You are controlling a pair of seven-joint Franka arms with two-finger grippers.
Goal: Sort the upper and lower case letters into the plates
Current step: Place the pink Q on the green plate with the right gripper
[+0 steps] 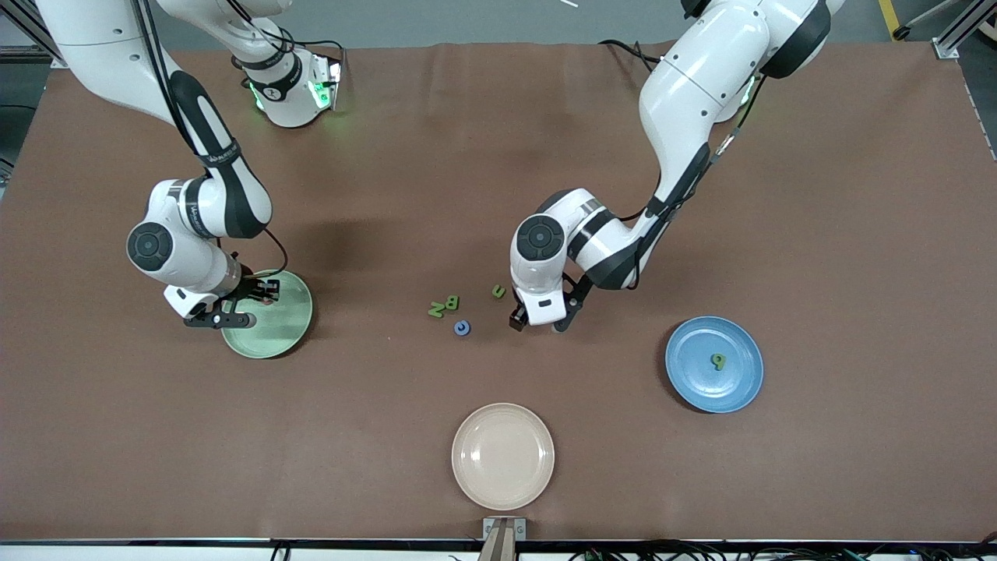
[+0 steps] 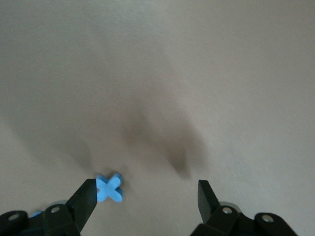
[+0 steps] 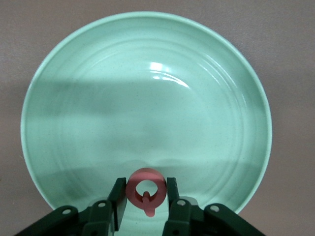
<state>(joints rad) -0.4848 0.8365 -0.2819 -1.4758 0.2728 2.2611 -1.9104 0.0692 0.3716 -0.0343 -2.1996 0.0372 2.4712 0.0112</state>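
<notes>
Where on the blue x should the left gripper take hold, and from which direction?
Come straight down on the blue x, which lies flat on the table. Close across its centre where the strokes cross. The open left gripper probably must shift sideways first, since the letter sits by one finger.

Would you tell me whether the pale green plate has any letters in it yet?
Empty: the pale green plate shows bare; the red ring is held above it by the right gripper.

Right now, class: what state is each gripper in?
Left gripper: open, beside the blue x, holding nothing.
Right gripper: shut on the red ring, over the pale green plate.
</notes>
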